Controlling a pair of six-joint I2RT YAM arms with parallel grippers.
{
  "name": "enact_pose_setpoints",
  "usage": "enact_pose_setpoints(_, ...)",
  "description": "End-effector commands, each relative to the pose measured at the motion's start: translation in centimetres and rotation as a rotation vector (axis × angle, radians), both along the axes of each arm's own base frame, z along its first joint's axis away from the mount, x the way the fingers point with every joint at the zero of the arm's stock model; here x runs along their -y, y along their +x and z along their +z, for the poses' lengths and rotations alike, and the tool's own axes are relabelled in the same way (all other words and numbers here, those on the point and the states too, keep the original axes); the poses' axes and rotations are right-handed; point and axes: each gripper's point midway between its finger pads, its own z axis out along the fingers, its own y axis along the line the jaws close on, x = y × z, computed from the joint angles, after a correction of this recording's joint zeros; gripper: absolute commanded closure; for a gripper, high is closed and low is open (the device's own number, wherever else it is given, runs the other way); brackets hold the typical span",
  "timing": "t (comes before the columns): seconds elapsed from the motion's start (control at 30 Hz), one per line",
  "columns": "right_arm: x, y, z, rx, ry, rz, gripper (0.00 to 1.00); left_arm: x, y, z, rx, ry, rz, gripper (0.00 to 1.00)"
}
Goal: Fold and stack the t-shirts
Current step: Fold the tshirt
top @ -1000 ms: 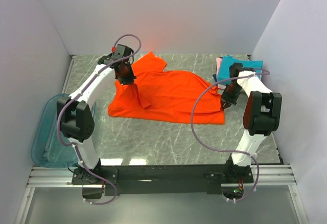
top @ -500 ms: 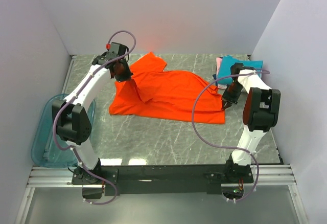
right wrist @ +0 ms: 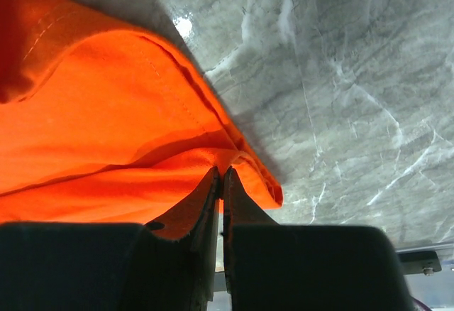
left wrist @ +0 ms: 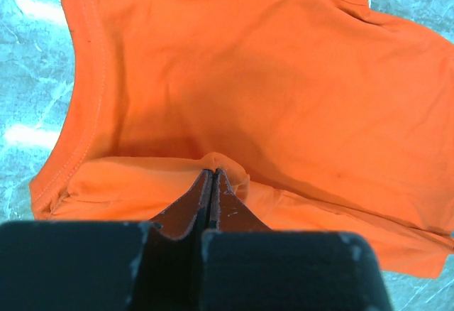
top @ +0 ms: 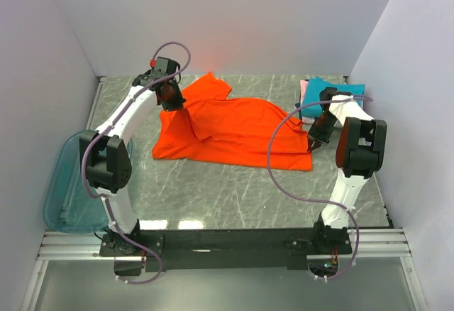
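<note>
Left claw (left wrist: pixel 211 183) and right claw (right wrist: pixel 221 182) each pinch the orange t-shirt (top: pixel 237 130) stretched between them, not yet folded; finished folded shirts (top: pixel 352 89) lie just beyond the right claw

A fold of the orange-red t-shirt (left wrist: pixel 269 91) is pinched by the left gripper (left wrist: pixel 211 177) at 6 o'clock; marbled table (left wrist: pixel 28 55) is seen at 9 o'clock.
</note>
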Motion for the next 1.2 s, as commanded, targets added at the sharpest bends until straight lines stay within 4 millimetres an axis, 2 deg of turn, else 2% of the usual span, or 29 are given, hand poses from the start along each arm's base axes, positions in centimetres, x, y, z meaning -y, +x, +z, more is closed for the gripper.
enact_pose_setpoints(0.0,0.7,1.5,0.9,0.044,-0.013,0.008,1.0,-0.2,1.5,2.3,0.074,-0.009,0.004,1.0)
enact_pose_setpoints(0.3,0.8,2.6,0.9,0.051,-0.009,0.011,1.0,0.2,2.4,1.8,0.08,-0.035,-0.013,1.0)
enact_pose_setpoints(0.43,0.7,3.0,1.1,0.059,0.002,0.019,1.0,1.2,4.1,2.0,0.11,-0.064,-0.049,1.0)
enact_pose_setpoints(0.47,0.5,3.1,1.2,0.064,0.013,0.027,1.0,1.4,4.6,1.1,0.098,-0.061,-0.057,1.0)
enact_pose_setpoints(0.53,0.2,3.3,1.6,0.08,0.034,0.039,0.86,1.9,5.6,1.1,0.109,-0.072,-0.071,0.99)
enact_pose_setpoints(0.57,-0.1,3.4,1.8,0.087,0.05,0.047,0.82,2.4,6.2,-0.1,0.089,-0.089,-0.085,0.88)
enact_pose_setpoints(0.6,-0.1,3.5,2.1,0.097,0.053,0.051,0.76,2.8,7.0,0.6,0.113,-0.106,-0.091,0.79)
enact_pose_setpoints(0.63,-0.2,3.7,2.7,0.119,0.055,0.055,0.73,3.0,7.4,0.6,0.118,-0.119,-0.095,0.6)
enact_pose_setpoints(0.67,-0.3,3.9,3.0,0.135,0.057,0.057,0.72,3.4,8.0,0.2,0.12,-0.148,-0.098,0.52)
enact_pose_setpoints(0.73,-0.2,4.2,4.1,0.173,0.051,0.06,0.68,3.5,8.8,1.0,0.142,-0.174,-0.091,0.39)
enact_pose_setpoints(0.8,0.0,4.3,5.0,0.2,0.033,0.061,0.65,3.1,9.0,1.4,0.151,-0.177,-0.073,0.34)
enact_pose_setpoints(0.87,0.2,4.5,6.5,0.249,0.011,0.063,0.64,2.2,8.6,2.1,0.162,-0.155,-0.056,0.3)
enact_pose_setpoints(0.9,0.2,4.3,6.7,0.261,0.006,0.067,0.64,1.7,7.7,0.9,0.129,-0.138,-0.048,0.29)
enact_pose_setpoints(0.93,-0.2,4.3,7.9,0.302,0.004,0.082,0.64,1.3,7.1,0.6,0.119,-0.127,-0.044,0.29)
enact_pose_setpoints(0.97,-0.5,4.6,8.4,0.334,0.01,0.091,0.64,0.9,6.2,1.4,0.128,-0.117,-0.043,0.29)
enact_pose_setpoints(1.0,-0.9,4.2,8.3,0.338,0.021,0.099,0.64,0.2,4.7,-0.6,0.077,-0.09,-0.033,0.29)
enact_pose_setpoints(1.03,-1.8,4.3,9.2,0.381,0.039,0.114,0.64,-0.2,3.9,-1.0,0.061,-0.081,-0.028,0.29)
enact_pose_setpoints(1.07,-2.2,4.1,9.3,0.389,0.049,0.12,0.64,-0.5,2.9,-0.3,0.071,-0.08,-0.026,0.29)
enact_pose_setpoints(1.1,-2.6,3.4,8.7,0.374,0.059,0.123,0.64,-0.9,1.2,-2.0,0.023,-0.071,-0.024,0.29)
enact_pose_setpoints(1.13,-3.1,3.1,8.7,0.375,0.068,0.13,0.64,-0.9,0.5,-2.2,0.018,-0.079,-0.025,0.3)
enact_pose_setpoints(1.17,-3.6,2.9,8.4,0.372,0.077,0.137,0.64,-0.9,-0.4,-1.4,0.034,-0.094,-0.019,0.3)
